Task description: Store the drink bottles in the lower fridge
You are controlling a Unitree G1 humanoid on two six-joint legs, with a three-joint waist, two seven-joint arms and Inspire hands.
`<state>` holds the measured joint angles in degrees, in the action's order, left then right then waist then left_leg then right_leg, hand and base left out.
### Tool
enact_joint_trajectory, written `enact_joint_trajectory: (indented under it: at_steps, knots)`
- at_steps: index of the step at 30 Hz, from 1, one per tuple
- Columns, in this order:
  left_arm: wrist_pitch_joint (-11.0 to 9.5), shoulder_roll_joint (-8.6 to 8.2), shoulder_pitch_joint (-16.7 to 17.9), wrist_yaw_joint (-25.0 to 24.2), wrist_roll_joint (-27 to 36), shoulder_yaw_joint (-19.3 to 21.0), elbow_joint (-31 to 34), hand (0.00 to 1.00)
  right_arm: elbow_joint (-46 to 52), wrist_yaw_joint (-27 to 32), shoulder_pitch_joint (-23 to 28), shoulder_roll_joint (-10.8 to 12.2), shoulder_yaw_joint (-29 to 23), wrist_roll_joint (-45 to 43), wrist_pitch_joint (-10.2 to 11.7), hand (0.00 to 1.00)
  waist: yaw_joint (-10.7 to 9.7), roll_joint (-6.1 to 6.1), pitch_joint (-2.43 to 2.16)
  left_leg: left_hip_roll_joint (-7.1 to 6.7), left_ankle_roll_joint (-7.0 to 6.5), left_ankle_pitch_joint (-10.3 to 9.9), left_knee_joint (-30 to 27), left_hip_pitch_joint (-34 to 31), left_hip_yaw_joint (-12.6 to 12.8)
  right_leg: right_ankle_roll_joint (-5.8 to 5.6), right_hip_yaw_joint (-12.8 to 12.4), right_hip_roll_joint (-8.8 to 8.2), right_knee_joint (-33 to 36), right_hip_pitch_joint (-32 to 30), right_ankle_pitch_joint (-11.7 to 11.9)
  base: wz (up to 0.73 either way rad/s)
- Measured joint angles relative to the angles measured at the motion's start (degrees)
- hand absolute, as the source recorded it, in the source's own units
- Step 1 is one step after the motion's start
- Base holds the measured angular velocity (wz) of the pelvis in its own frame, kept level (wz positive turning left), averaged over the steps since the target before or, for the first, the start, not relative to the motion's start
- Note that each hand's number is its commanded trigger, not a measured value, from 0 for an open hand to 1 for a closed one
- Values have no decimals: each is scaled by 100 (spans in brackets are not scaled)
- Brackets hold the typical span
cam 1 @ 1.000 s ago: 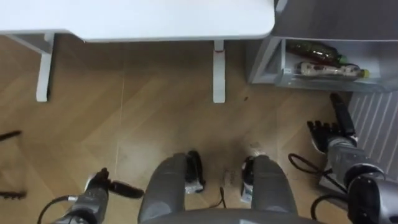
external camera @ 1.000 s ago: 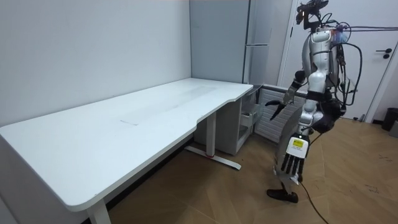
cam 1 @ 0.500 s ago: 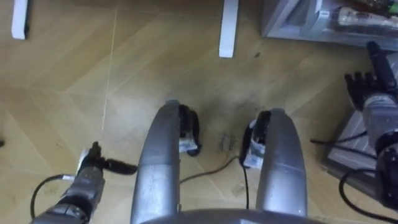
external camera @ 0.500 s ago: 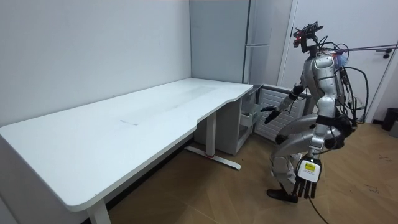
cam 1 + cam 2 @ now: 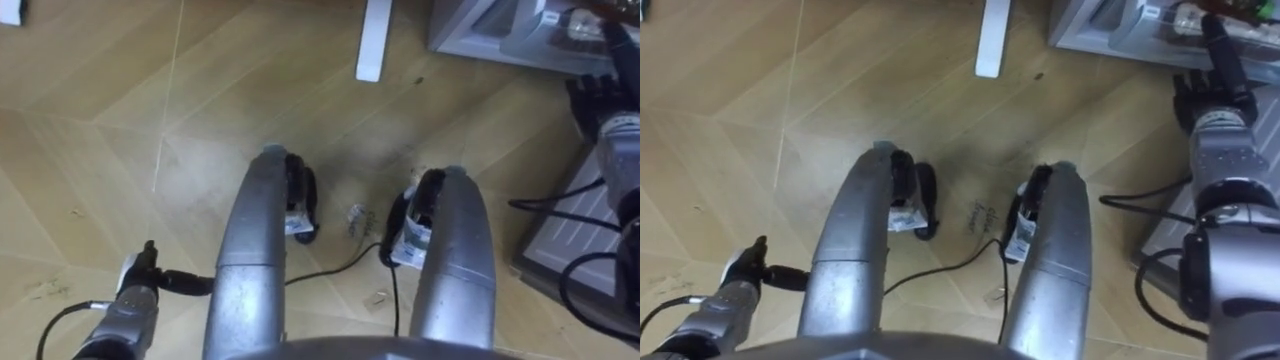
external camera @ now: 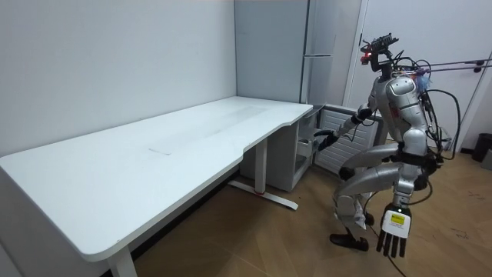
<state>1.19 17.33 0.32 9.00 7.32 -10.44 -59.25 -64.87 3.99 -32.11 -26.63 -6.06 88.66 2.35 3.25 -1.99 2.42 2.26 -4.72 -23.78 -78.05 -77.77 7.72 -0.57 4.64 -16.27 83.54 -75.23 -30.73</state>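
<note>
Wood floor point(image 5: 90, 150) lies below me. Drinks point(image 5: 572, 22) lie in the fridge drawer point(image 5: 468, 35) at the frame's upper right. My right robot hand point(image 5: 1212, 95) reaches toward it, fingers straight and empty. My left robot hand point(image 6: 392, 231) hangs at lower left, fingers wide and empty.

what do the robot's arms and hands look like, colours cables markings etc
Both forearms are silver-grey metal tubes with black cables looping along them. The hands are black with slim fingers. The right hand sits on a chunky silver wrist block. The left hand has a small white tag with a yellow patch on its back.
</note>
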Motion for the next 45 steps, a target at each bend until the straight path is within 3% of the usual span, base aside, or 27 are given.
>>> enact_joint_trajectory:
  at_steps: [3, 7, 11, 19, 21, 25, 30, 34, 45]
  knots:
    - [-6, 16, 42, -98, 6, 0, 19, 0, 55, 162, -4, -39, 41, 4, 4, 0, 14, 0, 0, -22, -10, -5, -5, 5, 14, -18, -7, -51, 26, -2, -11, 2]
    - [-41, 42, 421, -116, 8, 4, 209, 0, 277, 630, -79, -79, 97, 36, 4, 0, 8, 0, 0, -75, -7, -4, 13, -2, 18, -19, 22, -191, 44, -26, -12, 2]
    - [-80, 136, 732, -119, 10, -52, 263, 0, 277, 895, -167, -203, 485, 78, 6, 0, 20, -11, 6, -87, -8, -3, -1, -1, 39, -19, 6, -221, 73, -43, -15, 0]
    - [-185, 295, 1250, -123, -4, -49, 578, 0, 687, 1302, -170, -427, 744, 117, -59, 0, 87, -104, 60, -91, -3, -1, -125, -37, 31, 32, 65, -395, 256, -92, -71, 0]
    - [-200, 318, 1320, -123, -6, -50, 651, 0, 970, 1433, -181, -514, 830, 116, -46, 0, 91, -110, 63, -105, 29, 17, -135, -34, 31, 63, 89, -456, 303, -89, -87, 7]
    - [-280, 448, 1367, -122, 107, -12, 641, 0, 988, 1551, -693, -557, 1068, 99, 51, 0, 135, -174, 98, -69, 121, -25, -322, -54, -54, 193, 129, -451, 510, -82, -225, 4]
    - [-241, 555, 1537, -123, 215, -13, 637, 0, 988, 1621, -1118, -665, 1394, -18, 98, 0, 204, -204, 91, 9, 205, -97, -494, -60, -148, 270, 229, -427, 689, -23, -361, 1]
    - [-56, 595, 1633, -177, 214, -13, 632, 0, 990, 1622, -1132, -669, 1505, -157, 113, 0, 218, -214, 85, 16, 257, -87, -532, -59, -227, 356, 320, -440, 734, 35, -414, 3]
    - [-34, 663, 1686, -245, 215, 4, 582, 0, 994, 1894, -1131, -685, 1601, -158, 196, 0, 475, -196, 73, 48, 294, -67, -536, -1, -334, 400, 484, -483, 713, 174, -412, -1]
